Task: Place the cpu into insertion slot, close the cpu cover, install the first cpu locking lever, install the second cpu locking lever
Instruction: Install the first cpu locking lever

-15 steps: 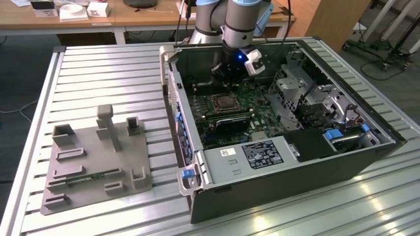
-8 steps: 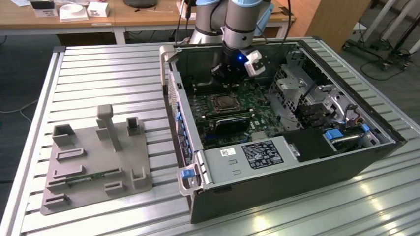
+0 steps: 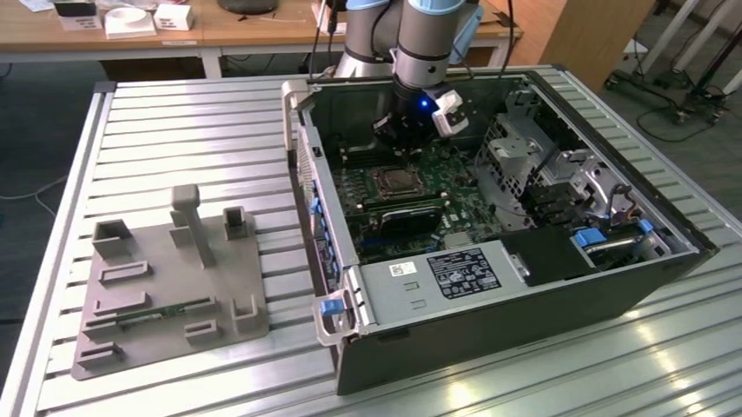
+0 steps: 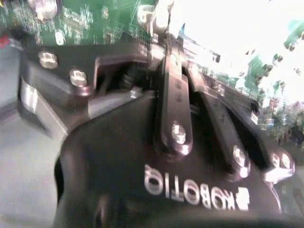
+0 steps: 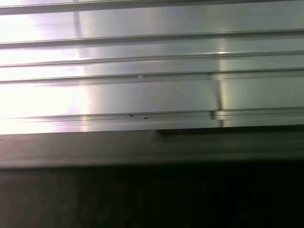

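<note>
1. Biggest: the slatted metal table (image 3: pixel 174 130) carries everything. Its ribs also show in the first wrist view (image 5: pixel 142 90).
2. The computer case (image 3: pixel 510 330) lies on its side w/ the panel off, on the exterior view's right half of the table. Inside are the green motherboard (image 3: pixel 458 174), a grey white-labelled box (image 3: pixel 458 271) at the near end, and a drive cage (image 3: pixel 522 152) toward the exterior view's right.
3. The fixture tray (image 3: pixel 151 261), grey, sits well apart on the exterior view's left. One slot holds a thin green board strip (image 3: pixel 145 314).
4. The gripper (image 3: pixel 400 137) hangs inside the case near the socket (image 3: pixel 408 197), on its far-wall side, fingertips right at its edge. The jaws are fully shut, but I can't tell whether they've got hold of anything.
5. The cpu cover (image 3: pixel 376 180) is the silvery frame mid-board. It looks laid flat, but I can't confirm that, nor the lever state.
6. The cpu (image 3: pixel 395 182) is the dull silver square seated in the socket, inside the frame's window.
7. My read: placement's done and I'm on cover/lever work. To do it well I'd come down straight, keep clear of the far wall and board parts, press gently, and check the frame sits flush before loading any lever.
</note>
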You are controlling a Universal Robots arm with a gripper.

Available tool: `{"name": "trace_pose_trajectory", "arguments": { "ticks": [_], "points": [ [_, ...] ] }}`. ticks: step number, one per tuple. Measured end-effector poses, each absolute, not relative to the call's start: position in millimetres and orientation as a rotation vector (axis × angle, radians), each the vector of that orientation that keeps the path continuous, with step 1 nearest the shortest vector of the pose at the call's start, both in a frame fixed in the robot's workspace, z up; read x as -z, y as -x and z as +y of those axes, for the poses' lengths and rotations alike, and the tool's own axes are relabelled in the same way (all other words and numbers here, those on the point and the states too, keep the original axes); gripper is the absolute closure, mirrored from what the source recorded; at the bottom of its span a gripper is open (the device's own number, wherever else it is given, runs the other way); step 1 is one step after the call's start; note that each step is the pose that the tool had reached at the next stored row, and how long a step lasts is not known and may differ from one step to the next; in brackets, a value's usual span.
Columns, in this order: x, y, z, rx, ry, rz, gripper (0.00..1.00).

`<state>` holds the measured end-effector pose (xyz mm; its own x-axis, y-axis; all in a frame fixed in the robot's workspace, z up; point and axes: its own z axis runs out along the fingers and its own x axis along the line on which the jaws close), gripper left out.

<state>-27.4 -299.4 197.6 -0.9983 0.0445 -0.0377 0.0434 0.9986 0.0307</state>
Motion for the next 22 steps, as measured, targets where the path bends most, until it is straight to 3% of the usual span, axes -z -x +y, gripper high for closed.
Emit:
{"name": "trace_pose_trajectory", "arguments": {
  "ticks": [22],
  "points": [
    [-195.8,27.4,-300.4,-0.043,-0.068,3.103,0.9]
  ]
}}
